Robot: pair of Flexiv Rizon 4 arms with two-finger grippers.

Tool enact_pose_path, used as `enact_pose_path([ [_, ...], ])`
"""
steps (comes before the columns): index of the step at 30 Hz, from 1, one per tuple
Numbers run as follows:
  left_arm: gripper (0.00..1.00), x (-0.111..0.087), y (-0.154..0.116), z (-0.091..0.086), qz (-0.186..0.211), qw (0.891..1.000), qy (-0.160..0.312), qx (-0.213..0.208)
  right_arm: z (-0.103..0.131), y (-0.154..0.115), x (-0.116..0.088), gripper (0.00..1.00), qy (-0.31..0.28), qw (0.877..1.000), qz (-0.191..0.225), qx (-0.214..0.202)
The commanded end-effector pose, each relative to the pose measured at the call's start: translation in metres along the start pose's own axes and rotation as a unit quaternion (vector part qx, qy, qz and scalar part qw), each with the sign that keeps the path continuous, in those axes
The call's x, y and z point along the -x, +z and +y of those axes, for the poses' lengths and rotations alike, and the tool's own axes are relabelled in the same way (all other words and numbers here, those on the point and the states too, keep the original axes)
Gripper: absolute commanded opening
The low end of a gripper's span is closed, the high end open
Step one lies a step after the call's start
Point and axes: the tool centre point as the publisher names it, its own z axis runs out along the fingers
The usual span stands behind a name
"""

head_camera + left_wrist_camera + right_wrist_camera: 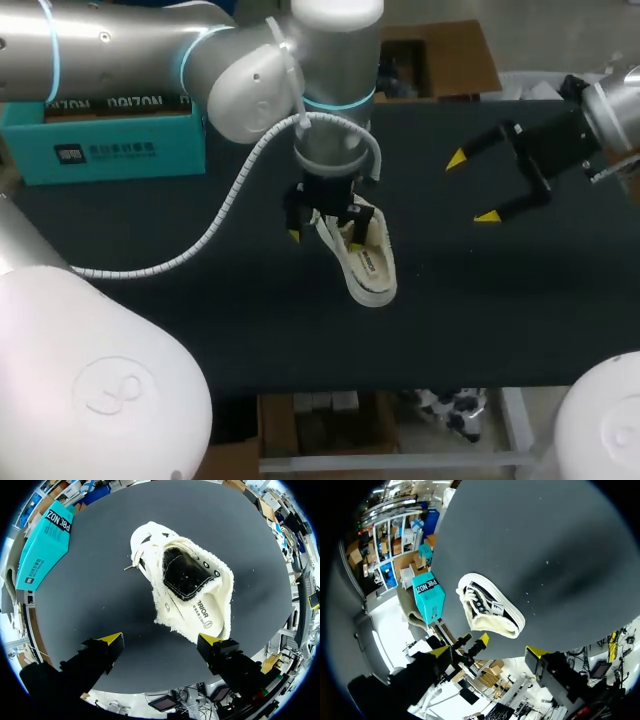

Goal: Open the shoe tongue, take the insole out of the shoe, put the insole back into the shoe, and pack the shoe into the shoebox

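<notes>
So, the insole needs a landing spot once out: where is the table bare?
Bare table lies between shoe and near edge, and between shoe and right tool. Crowded under the left tool at the shoe, and toward the shoebox, where a cable crosses.

Shoe (368, 265) on table (200, 300), near middle. Left gripper (325, 240) just above shoe. Right gripper (472, 187) well apart, to its right. Shoebox (100, 145) at table's far-left edge, behind shoe.

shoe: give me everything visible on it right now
The shoe is a cream low-top with fuzzy fleece trim, white laces, eyelets and a black tongue. It sits near the middle of the black table, opening facing up, just below the open left gripper. Whether the fingers touch it cannot be told.
</notes>
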Motion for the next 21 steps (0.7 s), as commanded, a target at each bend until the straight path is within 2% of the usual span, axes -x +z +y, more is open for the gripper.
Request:
enact_pose_path([
  [1,1.0,-0.004,0.0,-0.004,-0.008,1.0,0.0,0.012,-0.008,-0.001,0.002,1.0,0.0,0.997,0.001,0.078],
  [4,1.0,-0.004,0.0,-0.004,-0.008,1.0,0.0,0.012,-0.008,-0.001,0.002,1.0,0.0,0.997,0.001,0.078],
  [7,1.0,-0.002,0.012,-0.002,0.006,0.999,-0.042,0.023,-0.008,-0.001,0.002,1.0,0.0,0.997,0.001,0.078],
  [9,1.0,-0.002,0.019,-0.001,0.018,0.998,-0.058,0.025,-0.007,-0.005,-0.001,1.0,-0.026,0.996,-0.011,0.089],
  [10,1.0,-0.002,0.023,-0.002,0.013,0.996,-0.086,0.019,-0.005,-0.006,-0.005,1.0,-0.063,0.993,-0.031,0.091],
  [12,1.0,-0.002,0.028,-0.004,0.022,0.995,-0.096,0.019,-0.002,-0.009,-0.007,1.0,-0.077,0.991,-0.041,0.097],
  [16,1.0,-0.001,0.034,-0.011,0.033,0.993,-0.116,0.01,0.002,-0.012,-0.012,1.0,-0.157,0.982,-0.05,0.087],
  [20,1.0,-0.001,0.036,-0.016,0.054,0.988,-0.144,0.003,0.003,-0.014,-0.015,1.0,-0.2,0.974,-0.063,0.087],
  [21,0.95,-0.001,0.036,-0.017,0.057,0.988,-0.145,0.004,0.003,-0.014,-0.015,1.0,-0.202,0.973,-0.069,0.089],
])
